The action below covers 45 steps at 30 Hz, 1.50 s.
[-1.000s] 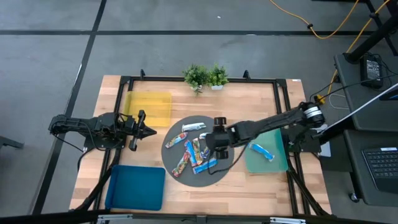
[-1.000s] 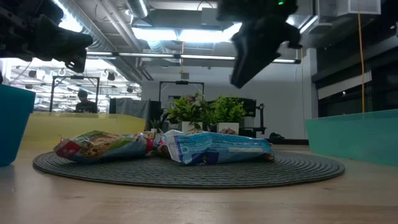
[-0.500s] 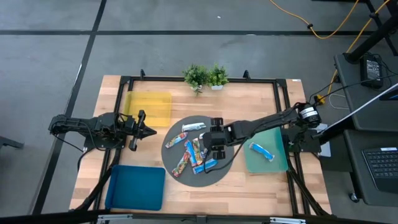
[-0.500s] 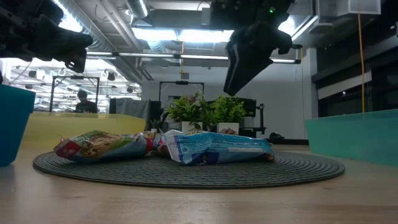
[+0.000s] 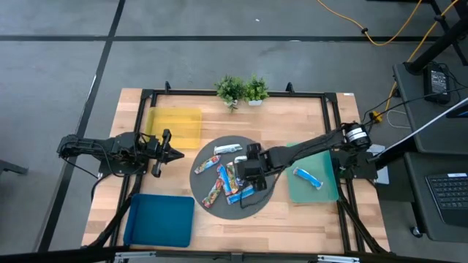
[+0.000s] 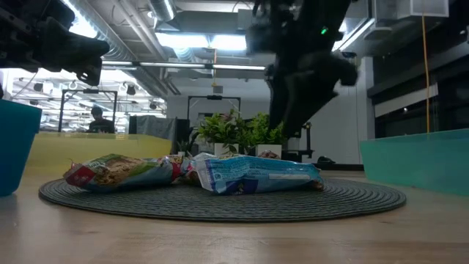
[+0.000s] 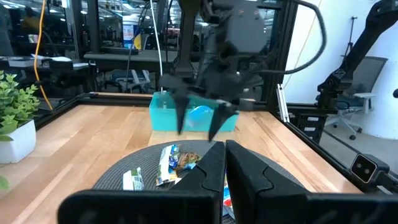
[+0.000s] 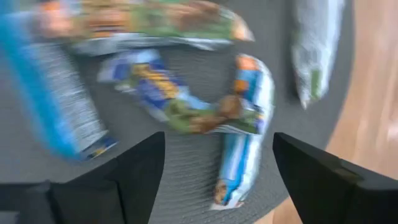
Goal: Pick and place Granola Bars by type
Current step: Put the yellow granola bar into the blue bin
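Looking down from the high view, the sorting is only begun: one blue bar (image 5: 308, 176) lies in the green bin (image 5: 325, 191) at the right side of the desk (image 5: 292, 120), its long axis running diagonally. The yellow bin (image 5: 175, 126) and the blue bin (image 5: 161, 219) hold nothing. The remaining Granola Bars (image 5: 228, 175) sit bunched on the round dark mat (image 5: 212, 150), mostly with long axes running near-to-far, a few slanted; a silver one (image 5: 227, 149) lies crosswise at the far edge. The right tool (image 5: 244, 173) hangs over this pile, and the left tool (image 5: 175, 154) waits beside the yellow bin.

From the low view, the pile lies flat on the round mat, with a blue-wrapped bar (image 6: 256, 176) lying broadside to the camera and a multicoloured one (image 6: 117, 170) beside it. The right tool is dark above them, not touching.

In the left wrist view, the left tool (image 7: 224, 163) has its fingers pressed together, holding nothing, and the right tool (image 7: 198, 118) shows spread wide above the pile.

Through the right wrist view, its fingers (image 8: 127, 171) stand far apart on either side of a curled multicoloured bar (image 8: 186, 106), with nothing gripped yet; by my reckoning nearly all the bars still need sorting.
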Each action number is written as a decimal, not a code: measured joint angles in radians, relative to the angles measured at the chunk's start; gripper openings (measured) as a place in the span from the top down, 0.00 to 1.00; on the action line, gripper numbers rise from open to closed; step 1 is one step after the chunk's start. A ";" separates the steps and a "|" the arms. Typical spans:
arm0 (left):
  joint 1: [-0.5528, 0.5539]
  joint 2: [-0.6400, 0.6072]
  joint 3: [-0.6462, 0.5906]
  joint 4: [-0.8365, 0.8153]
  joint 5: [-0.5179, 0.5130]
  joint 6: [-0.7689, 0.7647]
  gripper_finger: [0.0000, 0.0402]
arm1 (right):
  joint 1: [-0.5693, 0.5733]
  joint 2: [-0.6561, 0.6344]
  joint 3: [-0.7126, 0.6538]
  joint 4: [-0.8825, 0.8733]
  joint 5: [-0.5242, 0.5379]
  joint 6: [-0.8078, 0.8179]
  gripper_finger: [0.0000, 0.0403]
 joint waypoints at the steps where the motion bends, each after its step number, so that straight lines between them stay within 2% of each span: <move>1: 0.000 0.000 0.000 0.001 0.000 0.000 0.98 | -0.013 0.008 0.000 0.000 0.004 0.031 0.27; 8: 0.000 0.000 0.000 0.000 -0.002 0.000 0.98 | -0.083 0.043 0.000 -0.026 0.033 0.092 0.29; 13: 0.000 0.000 0.000 0.000 -0.004 0.000 0.98 | -0.133 0.051 0.000 -0.064 -0.032 0.099 0.29; 20: 0.000 0.000 0.000 0.000 -0.004 0.000 0.98 | -0.138 0.051 -0.006 -0.062 -0.142 0.101 0.29; 25: 0.000 0.000 0.000 0.000 -0.004 0.000 0.98 | -0.138 0.051 -0.043 -0.056 -0.129 0.105 0.29; 32: 0.000 0.000 0.000 0.000 -0.004 0.000 0.98 | -0.148 0.049 -0.138 0.036 -0.116 0.102 0.29; 37: 0.000 0.000 0.000 0.000 -0.004 0.000 0.98 | -0.152 0.047 -0.150 0.082 -0.109 0.104 0.30; 41: 0.000 0.000 0.000 0.000 -0.004 0.000 0.98 | -0.152 0.049 -0.151 0.105 -0.107 0.112 0.37; 45: 0.000 0.000 0.000 0.000 -0.004 0.000 0.98 | -0.152 0.050 -0.151 0.106 -0.108 0.130 0.49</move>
